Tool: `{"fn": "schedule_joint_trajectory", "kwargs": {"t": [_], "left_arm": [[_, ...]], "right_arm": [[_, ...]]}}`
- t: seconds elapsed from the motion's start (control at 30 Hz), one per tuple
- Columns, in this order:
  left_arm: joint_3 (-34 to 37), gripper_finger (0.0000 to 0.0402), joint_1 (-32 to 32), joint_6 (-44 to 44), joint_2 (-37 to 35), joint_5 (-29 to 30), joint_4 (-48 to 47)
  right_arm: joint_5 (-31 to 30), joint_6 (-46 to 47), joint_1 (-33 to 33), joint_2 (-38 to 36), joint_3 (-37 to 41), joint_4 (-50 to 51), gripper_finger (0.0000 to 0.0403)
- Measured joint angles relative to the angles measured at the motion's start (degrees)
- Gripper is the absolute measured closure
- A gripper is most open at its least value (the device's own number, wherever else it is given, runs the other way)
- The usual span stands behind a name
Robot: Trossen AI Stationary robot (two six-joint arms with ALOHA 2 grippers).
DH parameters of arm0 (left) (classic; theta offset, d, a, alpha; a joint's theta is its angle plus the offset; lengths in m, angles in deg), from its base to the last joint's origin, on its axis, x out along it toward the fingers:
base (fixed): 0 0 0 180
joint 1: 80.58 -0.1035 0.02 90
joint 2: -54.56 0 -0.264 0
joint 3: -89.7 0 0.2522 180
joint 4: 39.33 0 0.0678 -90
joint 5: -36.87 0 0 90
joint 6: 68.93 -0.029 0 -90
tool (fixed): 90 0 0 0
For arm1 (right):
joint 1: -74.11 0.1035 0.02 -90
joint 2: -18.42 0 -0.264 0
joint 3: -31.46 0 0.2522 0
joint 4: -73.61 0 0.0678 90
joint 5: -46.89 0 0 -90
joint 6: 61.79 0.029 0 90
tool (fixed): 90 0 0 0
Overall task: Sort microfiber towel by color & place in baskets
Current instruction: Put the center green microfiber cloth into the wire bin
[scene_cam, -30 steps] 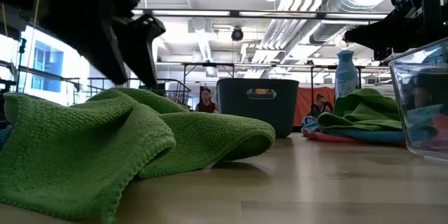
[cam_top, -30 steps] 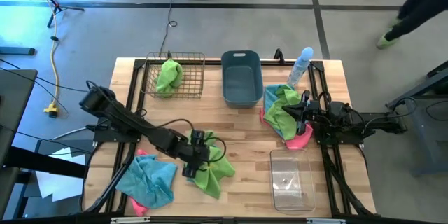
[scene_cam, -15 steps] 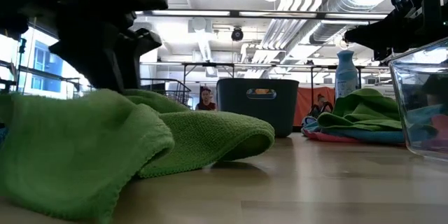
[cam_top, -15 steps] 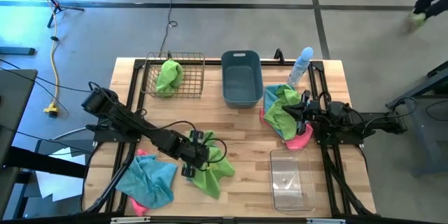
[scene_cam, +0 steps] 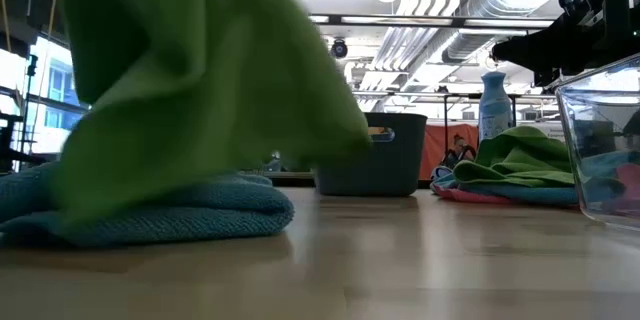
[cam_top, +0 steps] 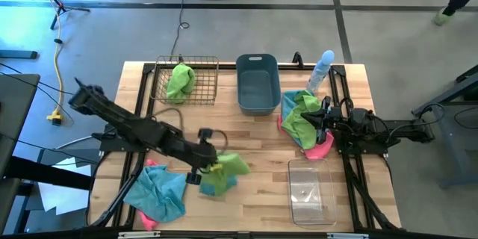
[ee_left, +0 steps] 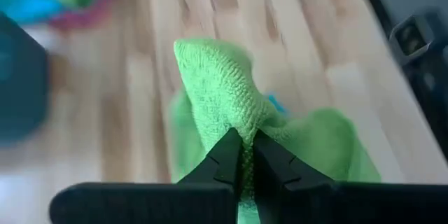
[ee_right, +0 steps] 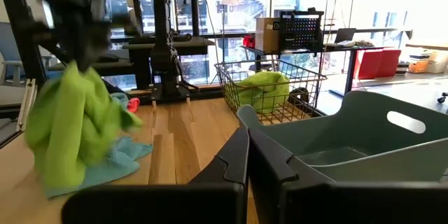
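My left gripper [cam_top: 208, 166] is shut on a lime green microfiber towel [cam_top: 225, 174] near the table's front, left of centre. The towel hangs bunched below it [scene_cam: 200, 80]. Just to the left, a light blue towel [cam_top: 158, 192] lies on the table with pink under it. At the back stand the wire basket [cam_top: 202, 67], holding a green towel [cam_top: 180, 81], and the slate-blue tub [cam_top: 258, 82]. The clear bin [cam_top: 308, 190] sits near the front right. My right gripper [cam_top: 320, 117] waits shut, level, over a pile of green, blue and pink towels [cam_top: 301, 119]. My left gripper pinches a raised fold of the green towel [ee_left: 234, 122] between its two fingers. The fingers slant downward onto it from the table's left. The cloth [ee_right: 70, 126] hangs slack in folds below the fingers. Whether its lower end still touches the blue towel, I cannot tell.
A pale blue spray bottle [cam_top: 322, 68] stands at the back right beside the tub. Black rails [cam_top: 146, 112] run along the table's left and right sides. Bare wood lies between the held towel and the clear bin.
My left gripper has shut on the green towel and risen. The towel, which lay spread on the table, has been drawn up into a hanging bunch. That uncovers the blue towel behind it in the low view.
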Motion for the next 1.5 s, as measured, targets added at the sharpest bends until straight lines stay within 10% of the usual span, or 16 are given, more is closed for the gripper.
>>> {"fn": "schedule_joint_trajectory", "kwargs": {"t": [0.67, 1.17, 1.5], "left_arm": [[4.7, 0.0401, -17.7, 0.6, -28.2, 35.6, -0.3], [17.0, 0.0401, -49.8, -8.4, -36.7, 17.3, 13.4], [29.3, 0.0401, -57.0, -5.3, -36.0, 9.3, 20.5]], "right_arm": [[0.0, 0.0, 0.0, 0.0, 0.0, 0.0, 0.0402], [0.0, 0.0, 0.0, 0.0, 0.0, 0.0, 0.0402], [0.0, 0.0, 0.0, 0.0, 0.0, 0.0, 0.0402]]}}
